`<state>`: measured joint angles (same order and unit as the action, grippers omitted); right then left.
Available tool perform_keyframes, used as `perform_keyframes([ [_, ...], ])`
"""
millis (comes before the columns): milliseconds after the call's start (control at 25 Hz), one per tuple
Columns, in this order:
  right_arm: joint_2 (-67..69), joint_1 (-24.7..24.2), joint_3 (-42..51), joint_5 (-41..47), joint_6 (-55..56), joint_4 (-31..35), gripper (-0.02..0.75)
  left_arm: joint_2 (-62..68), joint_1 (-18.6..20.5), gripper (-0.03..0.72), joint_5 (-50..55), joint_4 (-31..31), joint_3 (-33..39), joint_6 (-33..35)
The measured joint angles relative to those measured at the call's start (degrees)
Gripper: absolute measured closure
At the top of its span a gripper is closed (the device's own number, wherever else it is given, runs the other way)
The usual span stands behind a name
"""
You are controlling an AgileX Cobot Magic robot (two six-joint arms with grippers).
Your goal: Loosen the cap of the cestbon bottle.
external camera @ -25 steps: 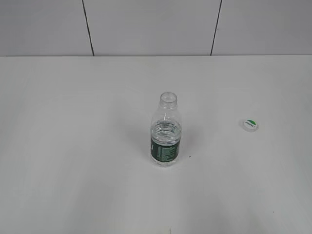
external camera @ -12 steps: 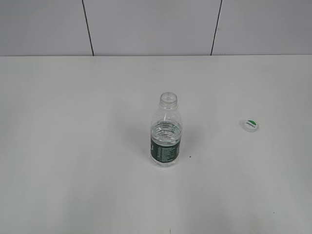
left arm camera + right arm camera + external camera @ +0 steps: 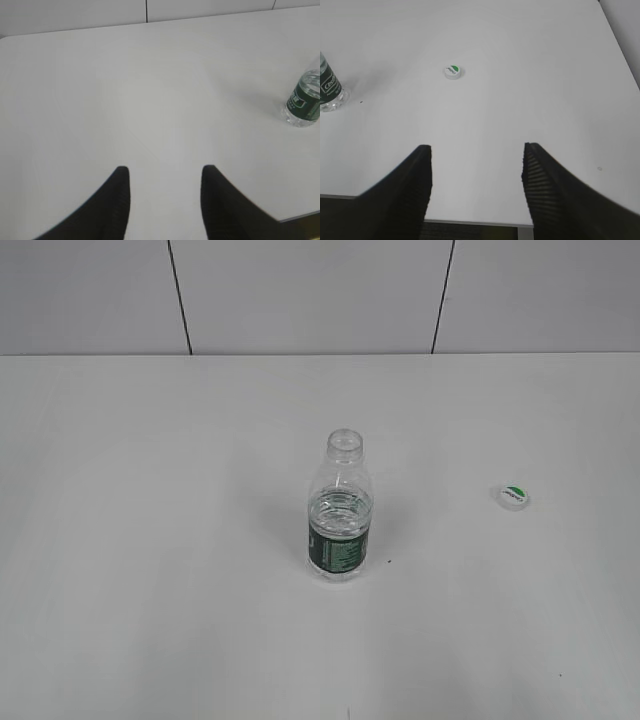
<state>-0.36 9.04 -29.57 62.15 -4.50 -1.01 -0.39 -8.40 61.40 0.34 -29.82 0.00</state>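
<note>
The cestbon bottle [image 3: 340, 508] stands upright near the middle of the white table, its neck open with no cap on it. It also shows at the right edge of the left wrist view [image 3: 303, 101] and at the left edge of the right wrist view [image 3: 329, 87]. The white cap [image 3: 512, 496] with its green half-disc lies flat on the table to the right of the bottle, also seen in the right wrist view [image 3: 453, 71]. My left gripper [image 3: 165, 172] is open and empty, far left of the bottle. My right gripper [image 3: 476, 150] is open and empty, near the table's front edge, well short of the cap.
The white table [image 3: 150, 540] runs back to a pale panelled wall [image 3: 300, 290]. The table's front edge shows in the right wrist view [image 3: 470, 220]. No arm shows in the exterior view.
</note>
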Motion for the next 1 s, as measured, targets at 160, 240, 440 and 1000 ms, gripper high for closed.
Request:
perform_keyframes([
  [160, 0.0, -0.1, 0.0, 0.0, 0.0, 0.0, 0.295, 0.0, 2.7, 0.389, 0.0, -0.3, 0.0, 0.0],
  [240, 0.0, -0.4, 0.0, 0.0, 0.0, 0.0, 0.295, 0.0, 4.6, 0.389, 0.0, -0.3, 0.0, 0.0],
  [440, 0.0, -3.3, 0.0, 0.0, 0.0, 0.0, 0.295, 0.0, 8.8, 0.389, 0.0, -0.3, 0.0, 0.0],
  [1000, 0.0, -6.2, 0.0, 0.1, 0.0, 0.0, 0.295, 0.0, 10.0, 0.389, 0.0, -0.6, 0.0, 0.0],
])
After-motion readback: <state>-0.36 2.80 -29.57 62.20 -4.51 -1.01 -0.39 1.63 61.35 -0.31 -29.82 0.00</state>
